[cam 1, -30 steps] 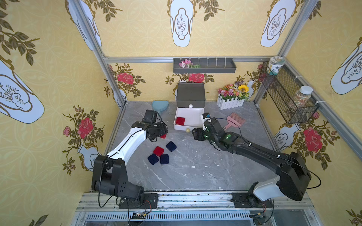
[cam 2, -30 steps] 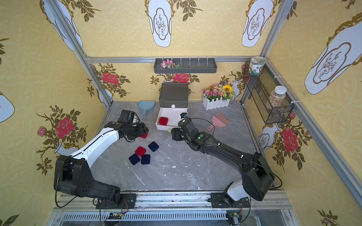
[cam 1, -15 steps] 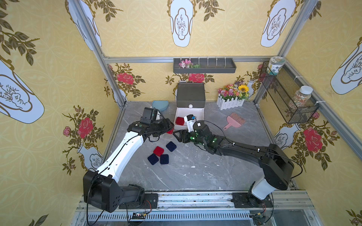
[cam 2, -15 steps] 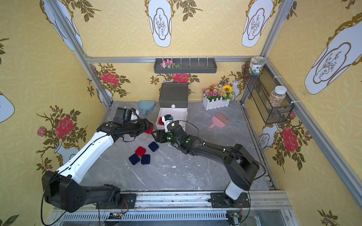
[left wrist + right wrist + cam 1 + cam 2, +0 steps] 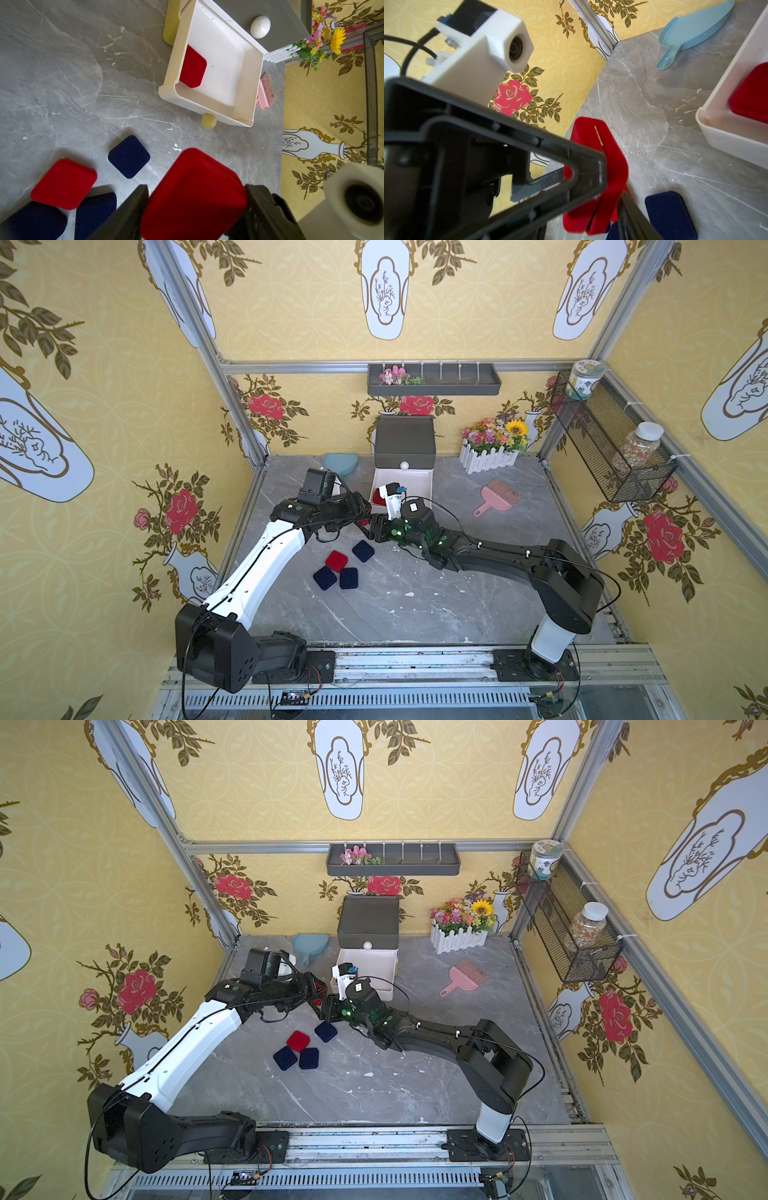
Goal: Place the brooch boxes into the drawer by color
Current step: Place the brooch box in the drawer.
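1. Left wrist view: left pincer (image 5: 196, 188) is clamped on a red box (image 5: 193, 203), up off the desk (image 5: 62, 72), near the open white drawer (image 5: 207, 104).
2. Right pincer (image 5: 374, 527) sits right at that box. It's about half open, but can't tell if it grips.
3. Second red box (image 5: 192, 67) lies in the drawer, and navy boxes (image 5: 128, 156) are on the desk.

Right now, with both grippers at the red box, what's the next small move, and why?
Probably close the right gripper onto the held red box: its fingers flank it while the left gripper grips it, and the white drawer stands open nearby.
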